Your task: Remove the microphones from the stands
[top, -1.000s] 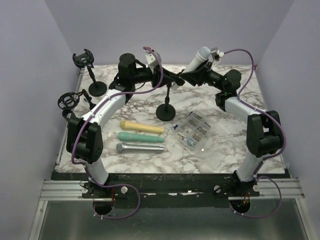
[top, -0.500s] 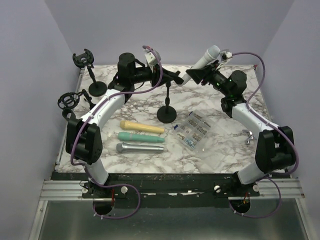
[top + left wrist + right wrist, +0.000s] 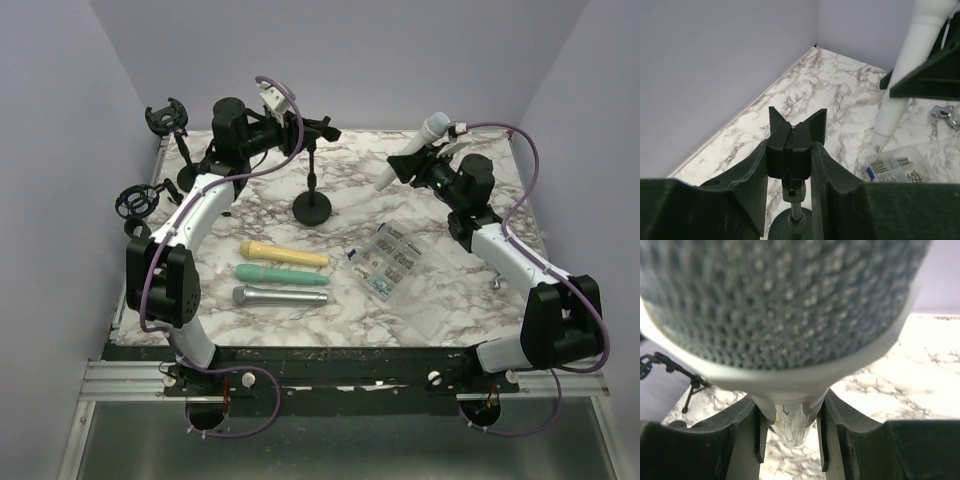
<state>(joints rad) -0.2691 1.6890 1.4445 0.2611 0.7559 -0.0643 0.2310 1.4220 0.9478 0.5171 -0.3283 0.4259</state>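
Smooth white plastic with a soft sheen on the barrel of the white microphone with a grey mesh head (image 3: 405, 157); fine, rough woven mesh on the head. Matt black plastic on the clip of the black microphone stand (image 3: 795, 145), black finish on its thin rod. Dull black plastic on the fingers (image 3: 747, 192) of the left gripper (image 3: 789, 150) and of the right gripper (image 3: 790, 415). Smooth marble-patterned table top (image 3: 250, 200), lightly glossy. Shiny finish on the clear plastic compartment box (image 3: 395, 262).
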